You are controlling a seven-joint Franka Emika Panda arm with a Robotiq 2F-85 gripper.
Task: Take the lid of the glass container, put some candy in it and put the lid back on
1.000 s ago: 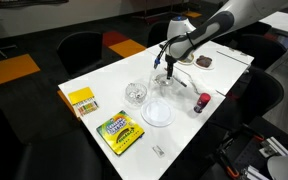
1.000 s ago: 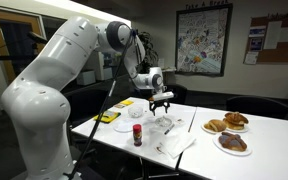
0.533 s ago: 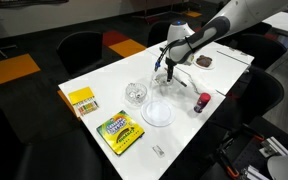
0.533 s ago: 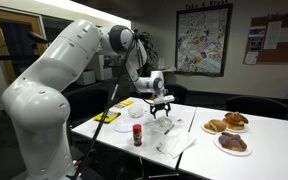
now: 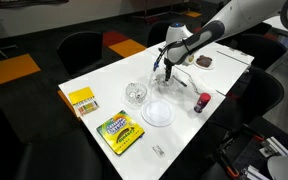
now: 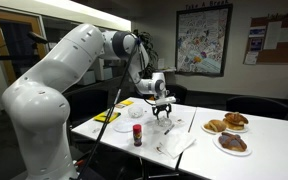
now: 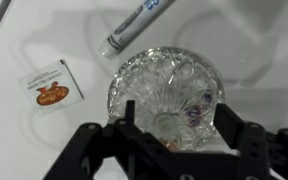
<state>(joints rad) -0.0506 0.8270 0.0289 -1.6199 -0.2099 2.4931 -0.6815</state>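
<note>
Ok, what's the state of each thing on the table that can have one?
hand: open, fingers straddling the cut-glass piece, not gripping
cut-glass piece: on the table; lid or bowl, cannot tell
other glass piece: on the table, apart, beside the white plate
red bottle: upright

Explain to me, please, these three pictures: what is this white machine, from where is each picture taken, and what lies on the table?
The white machine is a robot arm; its black gripper is the grasping part. Two pictures come from cameras standing around the table, the third from a camera on the wrist, looking down. On the table lie a crayon box, a plate, a red bottle and a glass bowl. The gripper hangs open above the bowl, holding nothing.
</note>
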